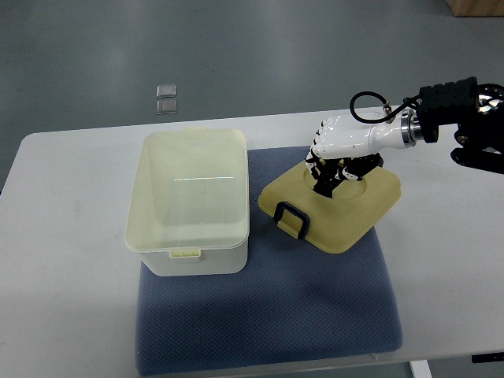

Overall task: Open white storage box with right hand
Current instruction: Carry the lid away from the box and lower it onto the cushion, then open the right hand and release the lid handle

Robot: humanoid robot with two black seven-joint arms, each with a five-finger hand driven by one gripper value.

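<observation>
- Standing open on the blue-grey fabric mat, the white plastic storage box is lidless.
- Its cream lid with a black handle is just beside it.
- The right hand is at the lid, just over the mat; its grip can't be told.
- Next, likely: set the lid down on the mat.

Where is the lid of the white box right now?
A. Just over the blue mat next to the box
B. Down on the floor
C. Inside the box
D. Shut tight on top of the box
A. The lid is just over the blue mat, to the right of the open white box, with the right hand at it; the hand's grip can't be told.
</observation>
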